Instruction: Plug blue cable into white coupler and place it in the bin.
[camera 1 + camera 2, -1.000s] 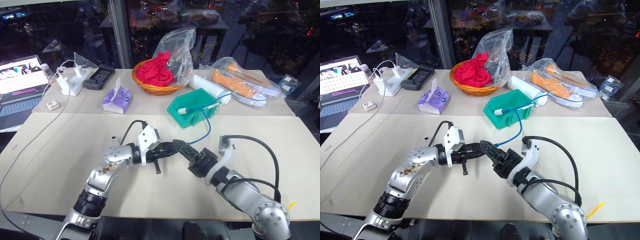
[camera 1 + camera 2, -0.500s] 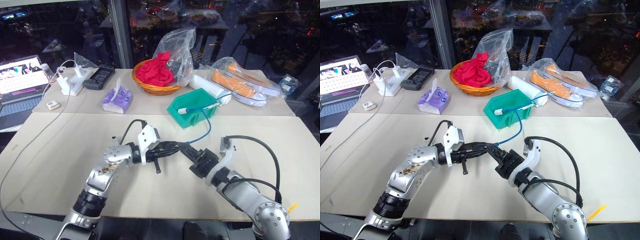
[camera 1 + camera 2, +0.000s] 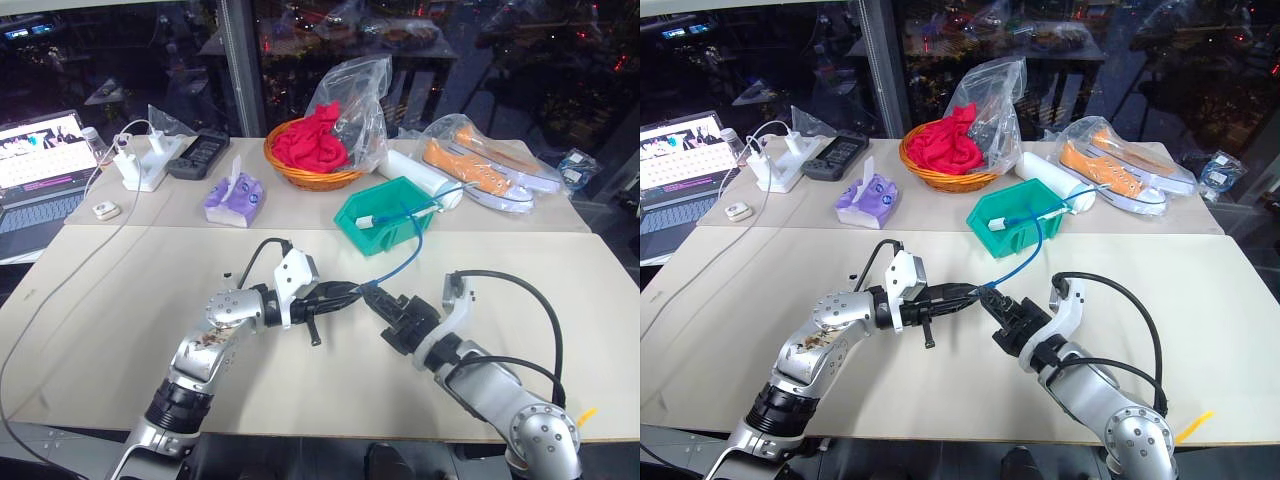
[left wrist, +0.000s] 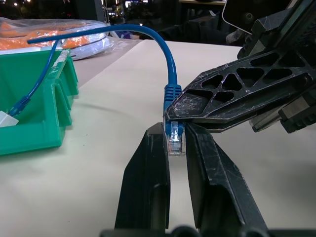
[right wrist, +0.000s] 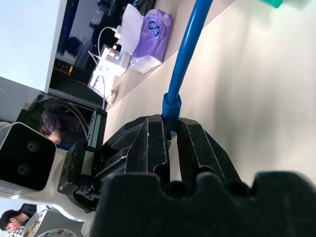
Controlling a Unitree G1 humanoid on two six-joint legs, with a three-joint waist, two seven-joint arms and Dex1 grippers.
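Now both hands, left and right, pinch the blue cable

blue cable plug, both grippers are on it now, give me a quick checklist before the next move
1. left gripper shut on the clear plug of the blue cable: ok.
2. right gripper shut on the same cable just behind the plug: ok.
3. Cable free of snags: ok, it arcs clear of the table up to the bin.
4. Far end of the cable lies inside the bin: ok.
5. White coupler within reach: cannot tell, a white piece lies in the bin at the cable's far end.
6. Plug seated in the coupler: not ok, the held plug is bare.
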